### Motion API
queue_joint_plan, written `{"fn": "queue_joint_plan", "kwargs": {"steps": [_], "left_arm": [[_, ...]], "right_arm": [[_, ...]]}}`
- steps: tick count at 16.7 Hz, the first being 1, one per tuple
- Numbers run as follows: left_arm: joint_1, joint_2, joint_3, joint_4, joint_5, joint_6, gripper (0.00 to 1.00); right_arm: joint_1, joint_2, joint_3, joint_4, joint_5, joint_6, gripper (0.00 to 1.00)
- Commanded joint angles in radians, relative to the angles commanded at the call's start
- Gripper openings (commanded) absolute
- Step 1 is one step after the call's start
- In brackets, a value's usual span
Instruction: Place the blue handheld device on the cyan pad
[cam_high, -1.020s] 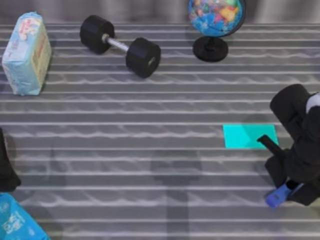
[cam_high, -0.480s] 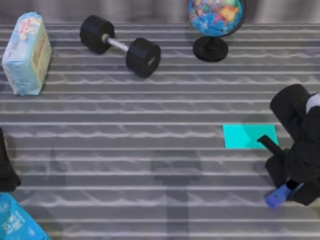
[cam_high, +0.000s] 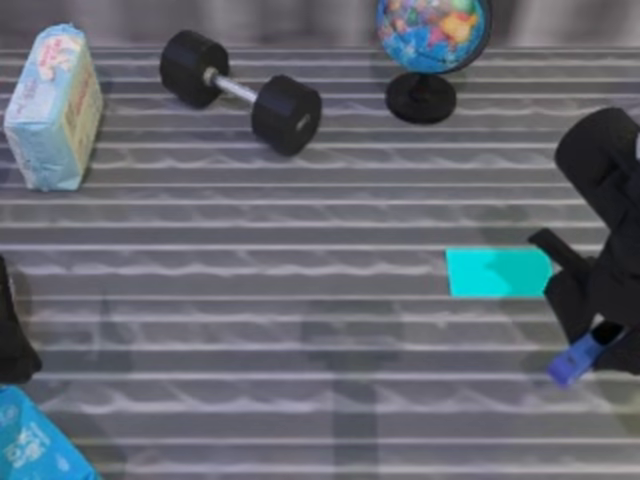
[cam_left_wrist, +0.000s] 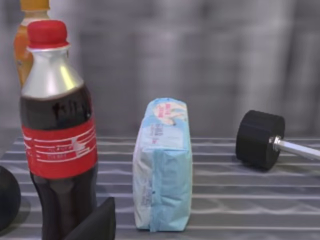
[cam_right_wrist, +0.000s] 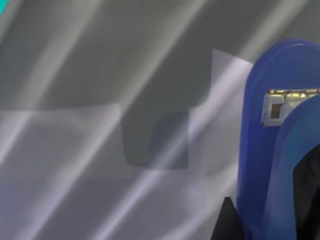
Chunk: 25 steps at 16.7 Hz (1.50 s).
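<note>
The blue handheld device (cam_high: 572, 362) sticks out from under my right gripper (cam_high: 598, 345), which is shut on it near the table's right edge. In the right wrist view the device (cam_right_wrist: 280, 150) fills one side, with one black fingertip (cam_right_wrist: 229, 222) against it and the striped table below. The cyan pad (cam_high: 497, 272) lies flat just left of and beyond the gripper, with nothing on it. A sliver of the pad (cam_right_wrist: 2, 6) shows in the corner of the right wrist view. My left gripper (cam_high: 10, 345) is parked at the left edge, open.
A black dumbbell (cam_high: 240, 92) and a globe (cam_high: 432, 40) stand at the back. A pale blue wrapped package (cam_high: 55, 105) lies back left, and a large blue packet (cam_high: 35, 440) front left. A cola bottle (cam_left_wrist: 57, 135) and an orange bottle (cam_left_wrist: 32, 30) stand near the left gripper.
My right gripper has shifted right and toward the back with the blue device held in it. The pad's right end now shows more. The left arm has not moved.
</note>
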Motion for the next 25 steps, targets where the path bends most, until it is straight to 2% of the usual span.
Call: {"fn": "queue_joint_plan", "kwargs": {"steps": [4, 11, 14, 21, 25], "left_arm": [[0.000, 0.000, 0.000, 0.000, 0.000, 0.000, 1.00], [0.000, 0.000, 0.000, 0.000, 0.000, 0.000, 1.00], [0.000, 0.000, 0.000, 0.000, 0.000, 0.000, 1.00], [0.000, 0.000, 0.000, 0.000, 0.000, 0.000, 1.00], [0.000, 0.000, 0.000, 0.000, 0.000, 0.000, 1.00]], "right_arm": [[0.004, -0.069, 0.073, -0.119, 0.000, -0.011, 0.00], [0.000, -0.034, 0.110, -0.138, -0.001, 0.026, 0.00], [-0.002, 0.071, 0.243, -0.192, -0.002, 0.143, 0.00], [-0.007, 0.388, 0.746, -0.356, -0.005, 0.488, 0.00], [-0.011, 0.486, 0.889, -0.403, -0.005, 0.602, 0.00]]}}
